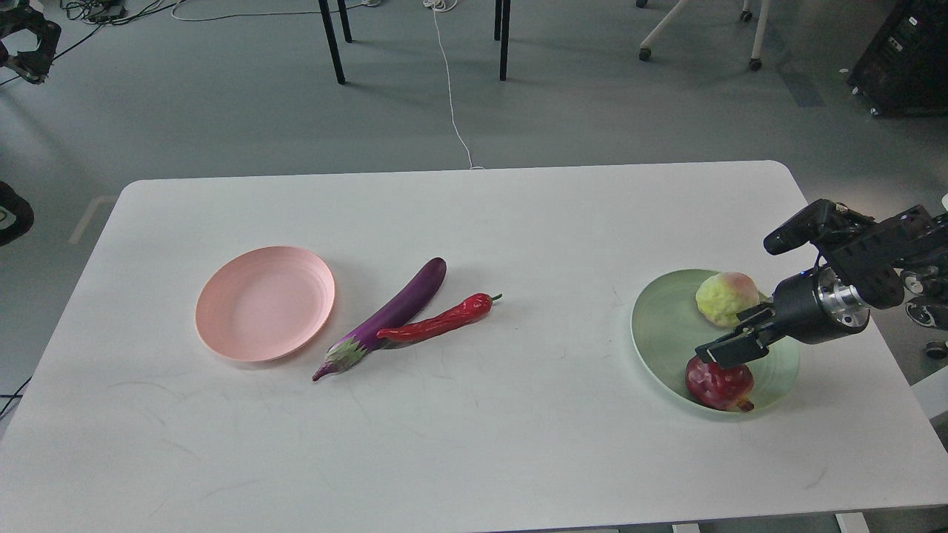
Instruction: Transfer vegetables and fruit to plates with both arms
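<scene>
The mint green plate (655,326) sits at the table's right and holds the yellow-green fruit (726,297) at its far side and the dark red pomegranate (718,385) at its near rim. My right gripper (729,348) hovers just above the pomegranate, apart from it, fingers parted and empty. The pale pink plate (265,303) is empty at the left. The purple eggplant (389,314) and the red chili pepper (438,321) lie side by side, touching, just right of it. My left gripper (26,41) is raised at the top left edge, off the table, too cut off to read.
The white table (474,444) ends close behind the green plate on the right. Chair and table legs (332,41) and a white cable (452,96) are on the floor beyond the far edge.
</scene>
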